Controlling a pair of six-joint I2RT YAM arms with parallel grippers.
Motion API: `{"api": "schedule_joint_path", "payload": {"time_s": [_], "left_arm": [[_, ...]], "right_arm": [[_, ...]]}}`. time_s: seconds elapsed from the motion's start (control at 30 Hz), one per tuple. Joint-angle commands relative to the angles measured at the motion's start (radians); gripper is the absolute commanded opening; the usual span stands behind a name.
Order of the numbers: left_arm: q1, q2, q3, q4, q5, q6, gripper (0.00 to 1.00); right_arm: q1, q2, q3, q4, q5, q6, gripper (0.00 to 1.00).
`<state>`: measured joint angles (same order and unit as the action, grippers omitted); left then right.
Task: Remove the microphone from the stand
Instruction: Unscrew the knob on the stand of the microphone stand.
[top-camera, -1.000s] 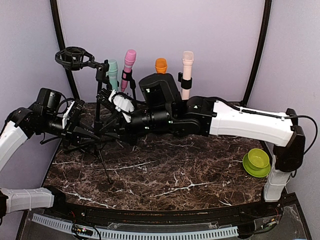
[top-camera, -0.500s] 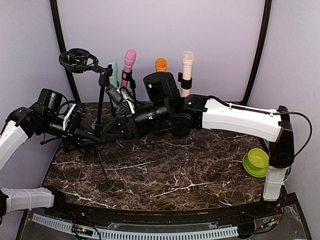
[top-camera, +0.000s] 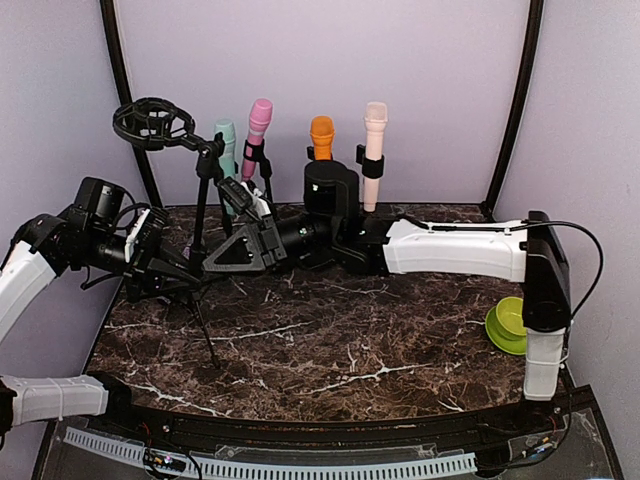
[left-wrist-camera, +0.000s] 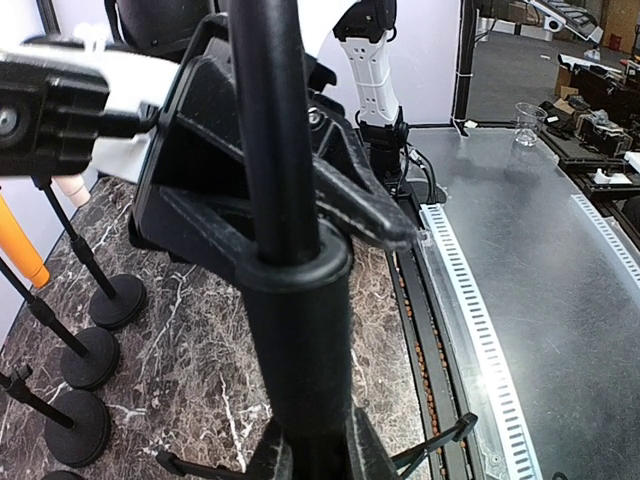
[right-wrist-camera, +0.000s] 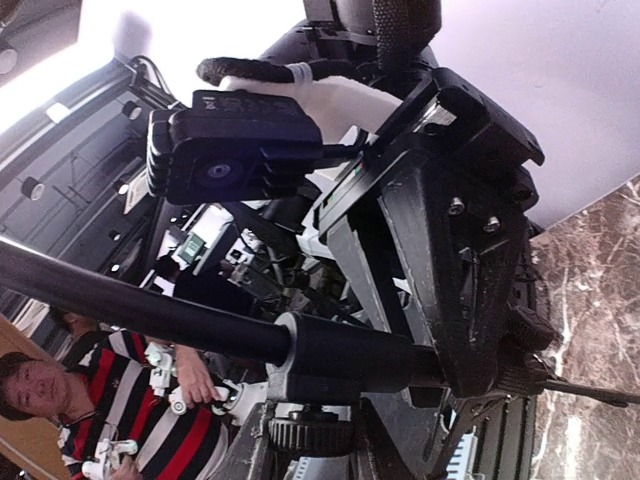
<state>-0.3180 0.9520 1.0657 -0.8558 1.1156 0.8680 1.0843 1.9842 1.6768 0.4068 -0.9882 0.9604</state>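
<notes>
A black tripod stand (top-camera: 201, 212) stands at the table's left, topped by a black shock-mount ring (top-camera: 151, 122). No microphone sits in the ring. My left gripper (top-camera: 178, 270) is shut on the stand's pole (left-wrist-camera: 272, 130), low down, just under its collar (left-wrist-camera: 296, 272), with the left gripper (left-wrist-camera: 318, 458) fingers either side. My right gripper (top-camera: 212, 265) reaches in from the right at the same height. In the right wrist view my right gripper (right-wrist-camera: 312, 445) is shut on the knurled knob (right-wrist-camera: 310, 432) under the collar (right-wrist-camera: 350, 350).
Four coloured microphones stand in clips along the back wall: teal (top-camera: 226, 140), pink (top-camera: 258, 122), orange (top-camera: 321, 134) and cream (top-camera: 375, 128). Their round bases (left-wrist-camera: 118, 300) show in the left wrist view. A green bowl (top-camera: 514, 323) sits at the right edge.
My right arm has stretched out lower and flatter, turning its gripper at the collar beside the left gripper. The shock-mount ring has swayed slightly. The left arm has held still.
</notes>
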Motion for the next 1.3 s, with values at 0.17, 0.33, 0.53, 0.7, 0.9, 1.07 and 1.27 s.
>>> {"api": "schedule_joint_path", "payload": {"time_s": [0.17, 0.33, 0.53, 0.7, 0.9, 1.07, 1.27], "left_arm": [[-0.003, -0.027, 0.026, -0.003, 0.031, 0.047, 0.00], [-0.004, -0.029, 0.024, 0.031, 0.050, -0.013, 0.00], [-0.005, -0.030, 0.023, 0.074, 0.080, -0.097, 0.00], [-0.003, -0.030, 0.017, 0.114, 0.107, -0.178, 0.00], [-0.005, -0.035, -0.010, 0.232, 0.164, -0.389, 0.00], [-0.004, -0.033, -0.018, 0.253, 0.172, -0.427, 0.00], [-0.004, -0.033, -0.018, 0.244, 0.168, -0.413, 0.00]], "right_arm": [[-0.032, 0.005, 0.002, 0.519, -0.117, 0.385, 0.34], [-0.054, -0.072, -0.061, 0.268, -0.078, 0.167, 0.47], [-0.067, -0.182, -0.017, -0.362, 0.246, -0.383, 0.52], [-0.003, -0.290, -0.093, -0.411, 0.572, -0.675, 0.49], [0.119, -0.361, -0.140, -0.348, 0.801, -0.958, 0.46], [0.168, -0.318, -0.042, -0.439, 0.814, -1.058, 0.46], [0.231, -0.249, 0.070, -0.570, 0.955, -1.196, 0.42]]}}
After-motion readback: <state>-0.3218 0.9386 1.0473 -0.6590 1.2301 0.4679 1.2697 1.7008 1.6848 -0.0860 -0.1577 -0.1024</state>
